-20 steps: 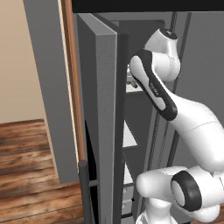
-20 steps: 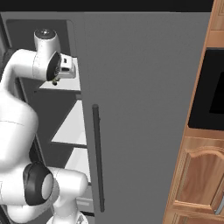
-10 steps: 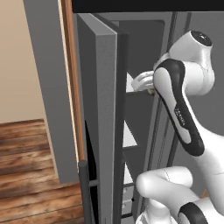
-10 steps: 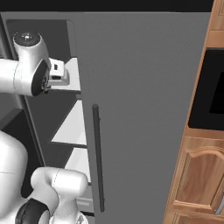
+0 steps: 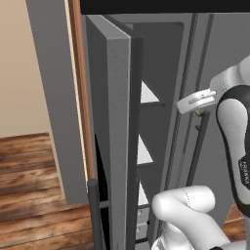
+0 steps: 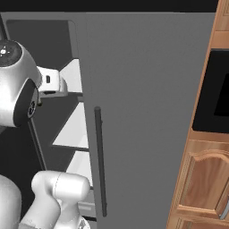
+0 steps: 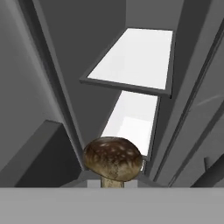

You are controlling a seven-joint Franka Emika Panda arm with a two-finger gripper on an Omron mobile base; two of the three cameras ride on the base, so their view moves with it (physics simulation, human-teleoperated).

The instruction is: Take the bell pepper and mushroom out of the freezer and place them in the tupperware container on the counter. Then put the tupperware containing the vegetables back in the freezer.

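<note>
— Left base view, what was there?
— The freezer [image 5: 161, 97] stood with its door [image 5: 110, 136] swung open, white shelves [image 5: 146, 93] stacked inside. The gripper [image 5: 199, 111] hung out in front of the compartment, a small tan thing at its tip.

— Right base view?
— The hand was beside the upper shelf [image 6: 74, 76], left of the fridge door's dark bar handle [image 6: 100, 161].

— Hand view?
— The jaws were closed on the mushroom [image 7: 112, 159], brown speckled cap up, pale stem pinched below. Two white shelves [image 7: 135, 57] lay beyond it.
</note>
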